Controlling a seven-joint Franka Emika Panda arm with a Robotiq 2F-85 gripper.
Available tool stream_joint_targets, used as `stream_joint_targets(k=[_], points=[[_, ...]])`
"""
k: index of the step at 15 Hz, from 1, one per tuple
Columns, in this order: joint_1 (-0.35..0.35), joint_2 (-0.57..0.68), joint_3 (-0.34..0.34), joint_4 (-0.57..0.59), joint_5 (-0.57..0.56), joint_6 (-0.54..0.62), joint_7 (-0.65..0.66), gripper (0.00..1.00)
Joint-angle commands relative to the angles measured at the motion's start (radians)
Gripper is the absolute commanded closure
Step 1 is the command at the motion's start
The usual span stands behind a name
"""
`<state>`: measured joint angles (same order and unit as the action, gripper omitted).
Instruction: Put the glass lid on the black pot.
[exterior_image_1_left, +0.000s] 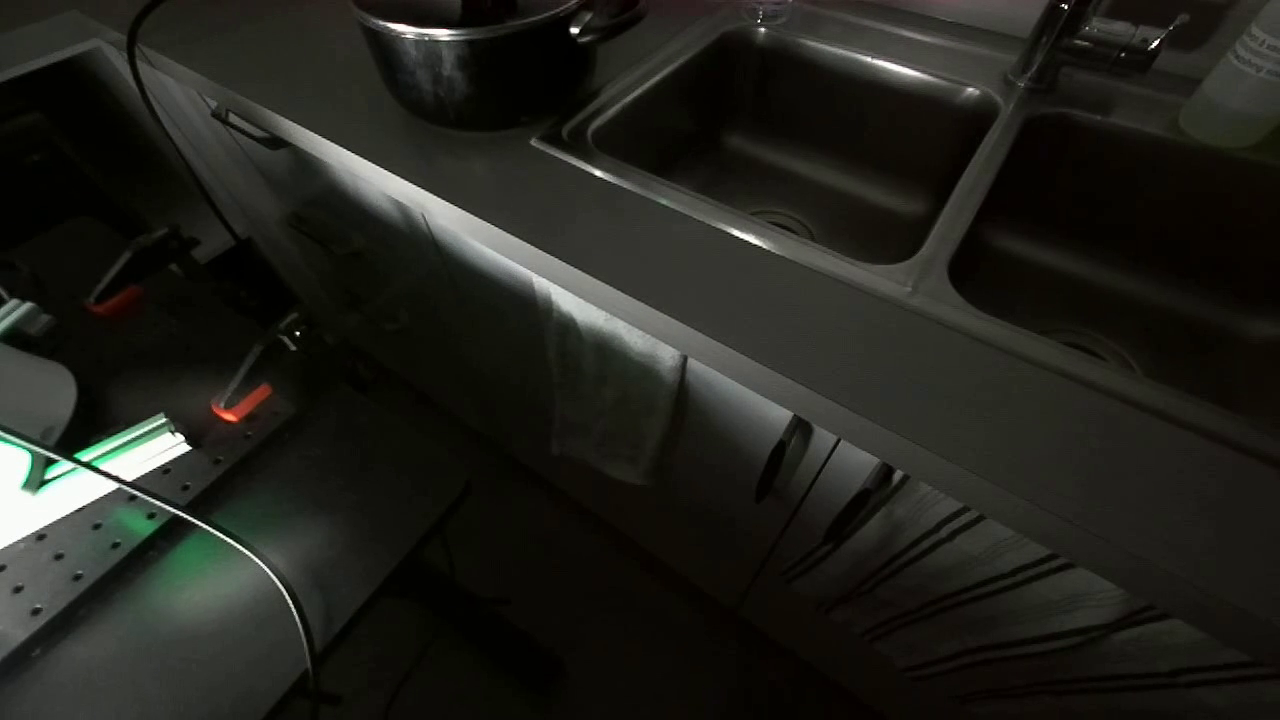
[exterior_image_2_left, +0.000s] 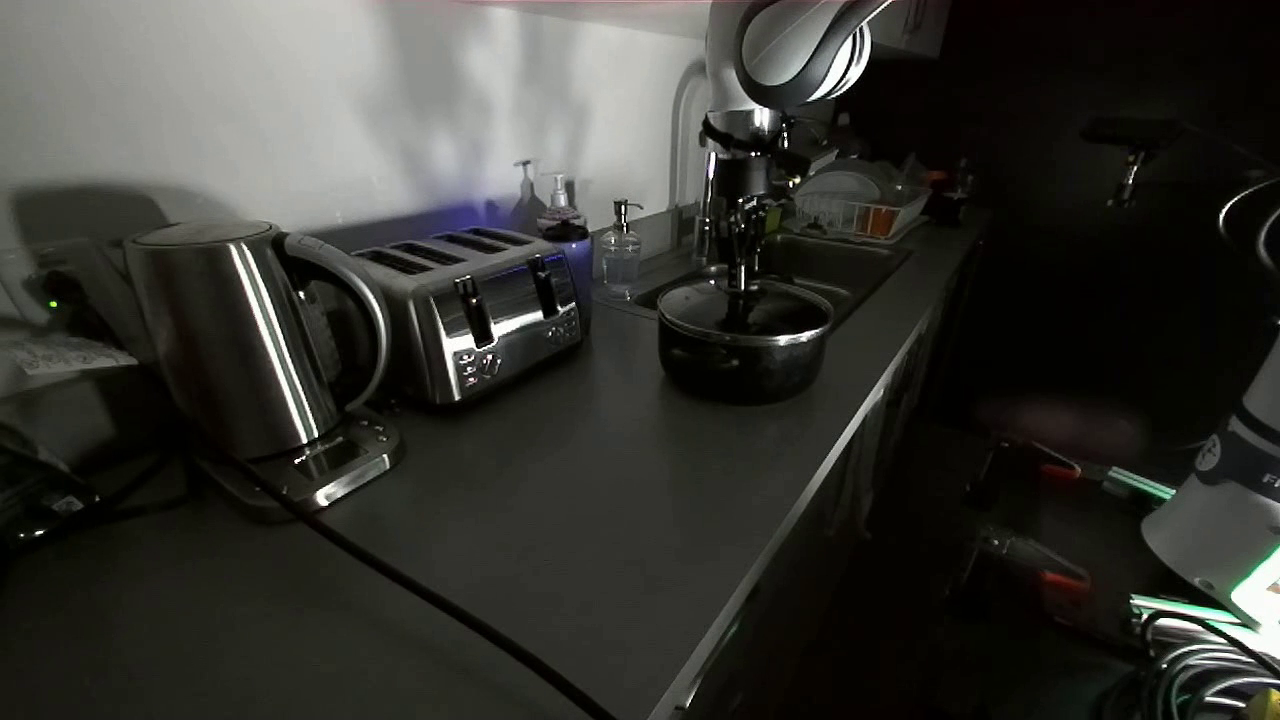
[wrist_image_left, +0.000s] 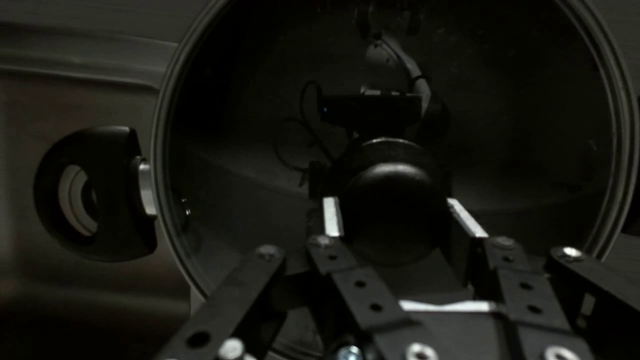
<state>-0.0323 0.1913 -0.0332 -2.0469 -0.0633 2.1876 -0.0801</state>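
Note:
The black pot (exterior_image_2_left: 740, 372) stands on the counter beside the sink; its body also shows at the top edge of an exterior view (exterior_image_1_left: 470, 80). The glass lid (exterior_image_2_left: 690, 305) lies across the pot's rim and looks level. In the wrist view the lid (wrist_image_left: 525, 145) fills most of the picture, and the pot's side handle (wrist_image_left: 120, 192) sticks out at left. My gripper (exterior_image_2_left: 739, 285) points down at the lid's centre. In the wrist view its fingers (wrist_image_left: 395, 217) sit on both sides of the dark round knob (wrist_image_left: 392, 187), which fills the gap between the pads.
Two sink basins (exterior_image_1_left: 800, 150) adjoin the pot, with a faucet (exterior_image_1_left: 1042, 50) behind. A toaster (exterior_image_2_left: 505, 320), a kettle (exterior_image_2_left: 225, 340) and a soap dispenser (exterior_image_2_left: 620, 260) stand along the wall. A dish rack (exterior_image_2_left: 860, 220) is beyond the sink. A black cable (exterior_image_2_left: 430, 597) crosses the counter.

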Motion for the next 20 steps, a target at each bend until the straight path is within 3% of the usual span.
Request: stream_joint_targets(k=[1, 5, 7, 9, 11, 20], points=[[-0.002, -0.002, -0.005, 0.019, -0.017, -0.020, 0.011, 0.75], [-0.001, -0.004, -0.004, 0.012, -0.017, -0.017, 0.009, 0.75], [-0.001, -0.010, -0.003, 0.008, -0.013, -0.015, 0.007, 0.25], [-0.002, -0.018, -0.002, 0.002, -0.010, -0.013, 0.003, 0.18], [-0.002, -0.032, 0.000, -0.006, -0.006, -0.009, -0.004, 0.03], [-0.001, -0.080, 0.003, -0.031, -0.001, -0.001, -0.016, 0.00]])
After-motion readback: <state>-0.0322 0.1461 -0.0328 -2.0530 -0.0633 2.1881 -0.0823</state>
